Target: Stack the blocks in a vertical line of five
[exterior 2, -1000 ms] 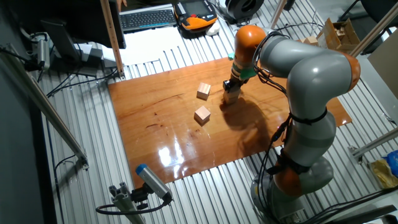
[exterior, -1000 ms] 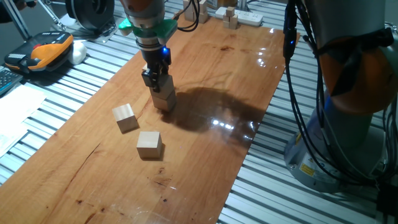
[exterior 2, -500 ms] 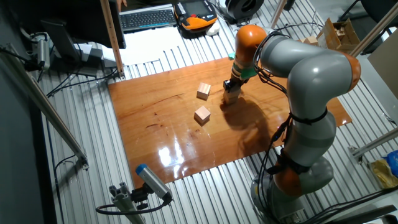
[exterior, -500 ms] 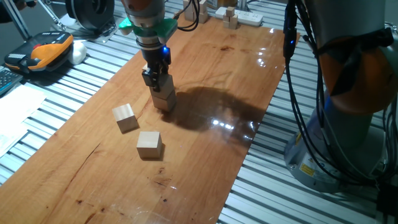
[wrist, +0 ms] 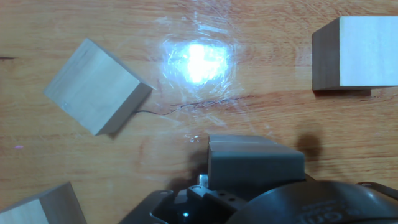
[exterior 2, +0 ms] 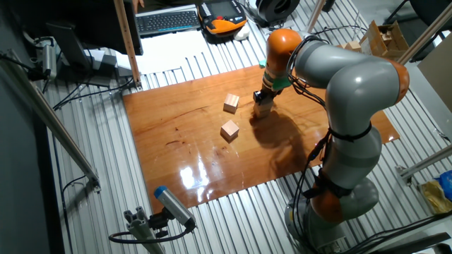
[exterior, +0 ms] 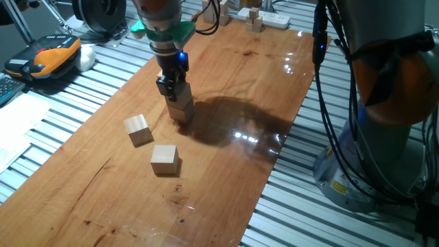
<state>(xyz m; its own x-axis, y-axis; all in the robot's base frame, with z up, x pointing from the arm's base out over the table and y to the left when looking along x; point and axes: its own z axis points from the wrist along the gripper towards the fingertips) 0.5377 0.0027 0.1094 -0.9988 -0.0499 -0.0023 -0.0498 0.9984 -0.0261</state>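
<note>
Two pale wooden blocks form a short stack (exterior: 182,112) on the wooden board (exterior: 233,82), left of its middle. My gripper (exterior: 175,93) points straight down over it, fingers closed on the sides of the upper block (exterior: 182,95). The other fixed view shows the same stack (exterior 2: 262,108) under the gripper (exterior 2: 263,99). Two loose blocks lie in front of the stack, one (exterior: 137,129) to the left, one (exterior: 164,159) nearer the camera. The hand view shows a tilted block (wrist: 96,86), a block (wrist: 357,53) at the right edge and part of a third (wrist: 37,210) bottom left. The grey, shaded block at the bottom is what is held.
A cluster of small wooden blocks (exterior: 254,19) and a white power strip (exterior: 274,20) sit at the board's far end. An orange device (exterior: 55,53) lies off the board to the left. The arm's base (exterior: 384,137) and cables stand to the right.
</note>
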